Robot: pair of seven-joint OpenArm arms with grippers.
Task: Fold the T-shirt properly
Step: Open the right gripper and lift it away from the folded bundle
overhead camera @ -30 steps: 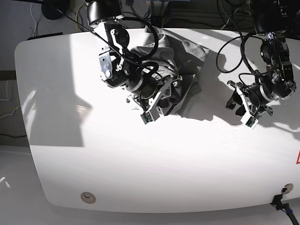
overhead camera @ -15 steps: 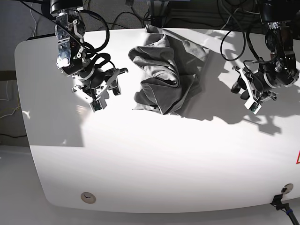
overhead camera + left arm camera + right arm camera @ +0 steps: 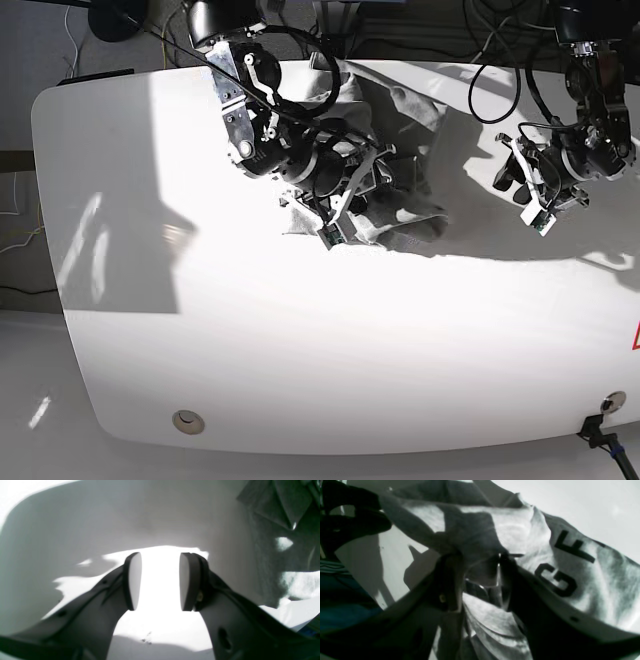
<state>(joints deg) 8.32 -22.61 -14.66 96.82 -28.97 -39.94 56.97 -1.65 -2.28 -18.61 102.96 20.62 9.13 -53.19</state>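
Observation:
The grey T-shirt (image 3: 415, 112) lies crumpled at the back middle of the white table (image 3: 300, 350). My right gripper (image 3: 368, 186) is above the heap. In the right wrist view its fingers (image 3: 450, 580) stand part open over a bunched fold of the T-shirt (image 3: 570, 562), with wrinkles running out from it and black letters "G" and "F" beside it. My left gripper (image 3: 510, 182) hovers to the right of the cloth. In its own view that gripper (image 3: 160, 580) stands open over bare table with nothing between the pads, and an edge of the T-shirt (image 3: 275, 555) shows at the right.
Cables hang behind the table's far edge (image 3: 480, 45). A round hole (image 3: 186, 421) sits near the front left corner and a small fitting (image 3: 610, 404) near the front right. Strong sunlight and hard shadows cross the tabletop.
Half a second ago the right arm hung left of the shirt, away from it; now its gripper is above the cloth. The heap has shifted. The left gripper has moved slightly toward the back.

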